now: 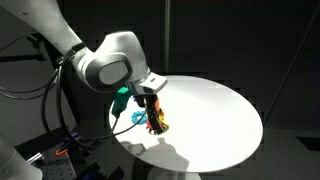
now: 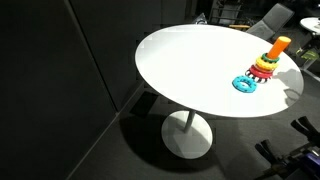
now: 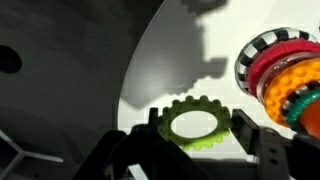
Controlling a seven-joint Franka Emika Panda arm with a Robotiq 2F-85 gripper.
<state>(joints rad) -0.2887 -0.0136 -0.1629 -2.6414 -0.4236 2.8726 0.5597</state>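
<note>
Your wrist view is showing what the others are not: the gripper [image 3: 195, 146] is standing with its fingers [image 3: 262, 140] spread wide, and the toothed ring [image 3: 193, 102] is held between the fingertips, above the table. Both pads are touching it. The stacking toy [image 3: 285, 75] is sitting just off to the gripper's right side there, apart from the ring.

An exterior view is giving you the height instead: the gripper [image 1: 152, 103] is hanging close above the toy [image 1: 158, 122] near the edge of the white table [image 1: 215, 110].

An exterior view is showing a different, blue ring [image 2: 245, 83] resting on the table [image 2: 190, 70] just beside the toy [image 2: 268, 62], with the gripper not made out.
</note>
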